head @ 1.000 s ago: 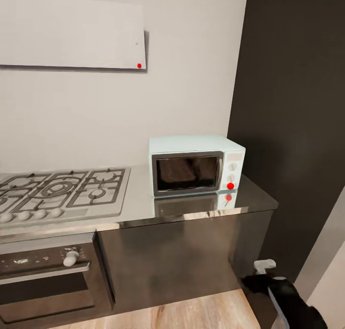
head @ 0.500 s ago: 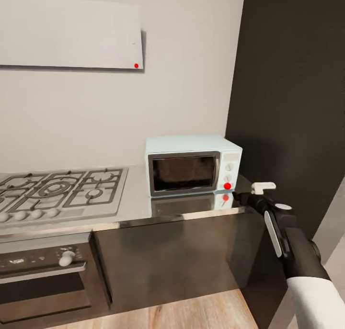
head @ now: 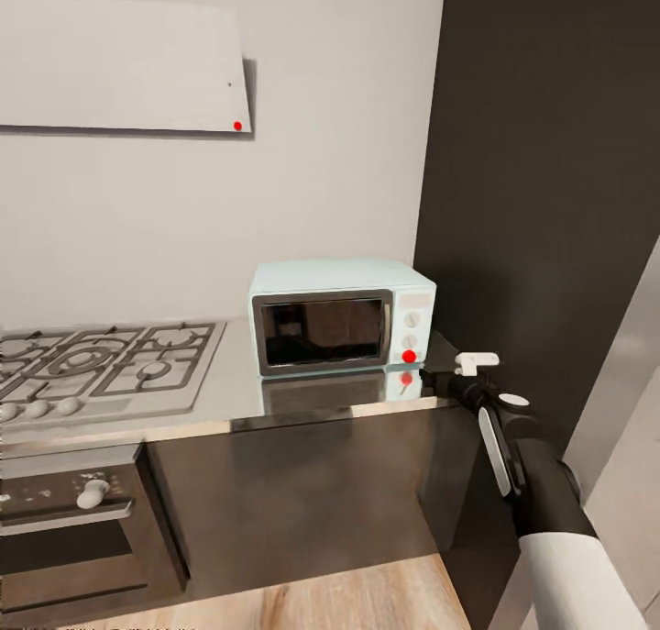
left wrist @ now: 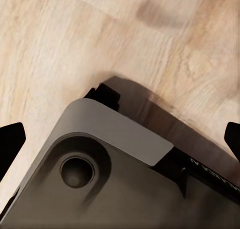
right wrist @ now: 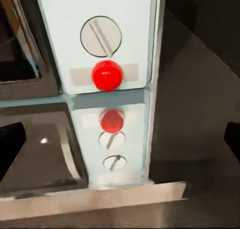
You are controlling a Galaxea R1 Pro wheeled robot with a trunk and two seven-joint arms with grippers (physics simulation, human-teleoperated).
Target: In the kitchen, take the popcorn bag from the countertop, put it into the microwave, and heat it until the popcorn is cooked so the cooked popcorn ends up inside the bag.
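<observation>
Claw of the right arm [head: 451, 373] hovers just beside the microwave [head: 341, 316], fingers spread wide, facing its red dot [right wrist: 107, 75], probably to press it. Microwave stands on the surface [head: 240, 392], door closed.

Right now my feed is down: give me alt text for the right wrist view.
The microwave's pale mint control panel is seen close up, with a white slotted knob beside a red indicator dot. The shiny grey countertop mirrors the panel.
</observation>
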